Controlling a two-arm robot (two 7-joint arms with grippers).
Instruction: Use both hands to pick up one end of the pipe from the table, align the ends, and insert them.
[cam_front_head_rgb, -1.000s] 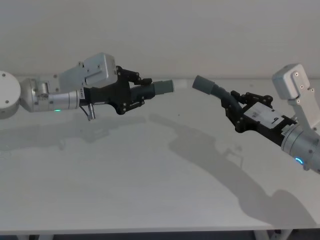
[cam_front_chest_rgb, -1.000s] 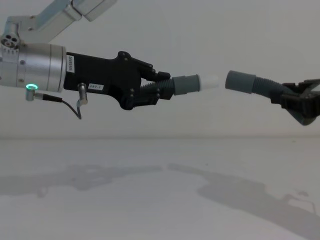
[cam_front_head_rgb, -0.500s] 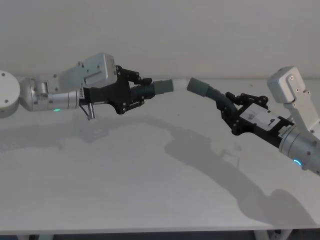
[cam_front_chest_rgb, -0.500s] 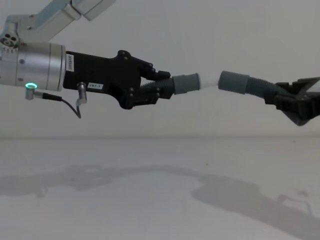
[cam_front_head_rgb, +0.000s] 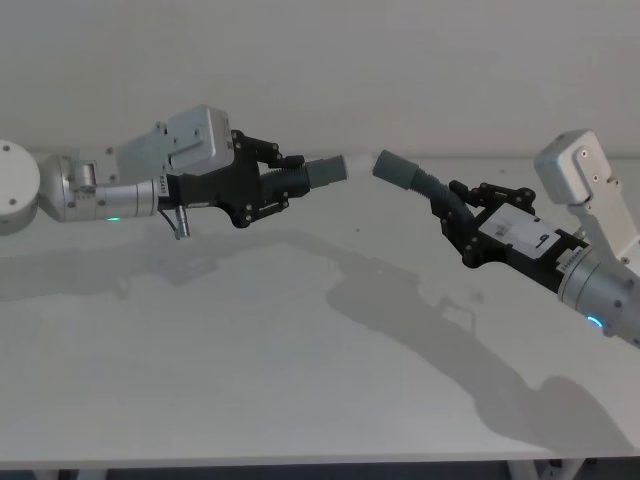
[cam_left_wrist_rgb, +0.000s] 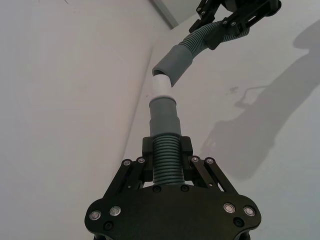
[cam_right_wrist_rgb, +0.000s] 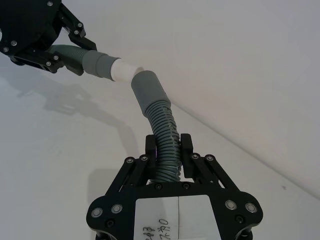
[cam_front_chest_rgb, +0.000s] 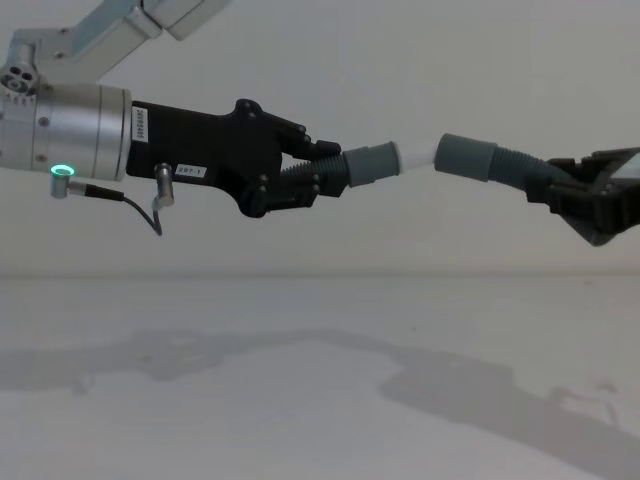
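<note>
Both pipe pieces are held in the air above the white table (cam_front_head_rgb: 300, 360). My left gripper (cam_front_head_rgb: 285, 181) (cam_front_chest_rgb: 320, 176) (cam_left_wrist_rgb: 166, 157) is shut on the ribbed part of the thinner piece (cam_front_head_rgb: 325, 172), whose grey cuff (cam_front_chest_rgb: 370, 163) and white tip (cam_front_chest_rgb: 415, 157) (cam_left_wrist_rgb: 161, 86) point right. My right gripper (cam_front_head_rgb: 462, 215) (cam_right_wrist_rgb: 168, 150) (cam_front_chest_rgb: 570, 195) is shut on the ribbed part of the thicker piece (cam_front_head_rgb: 435, 190). Its wider cuff (cam_front_head_rgb: 397, 168) (cam_right_wrist_rgb: 147, 90) (cam_left_wrist_rgb: 172, 62) meets the white tip (cam_right_wrist_rgb: 124, 70) at a slight angle. How far the tip sits inside I cannot tell.
A pale wall (cam_front_head_rgb: 400, 70) rises behind the table's far edge. The arms' shadows (cam_front_head_rgb: 420, 310) lie on the tabletop beneath the two pieces.
My right gripper has carried the thicker piece leftward, closing the gap until its cuff reaches the white tip. The left gripper and thinner piece have stayed in place.
</note>
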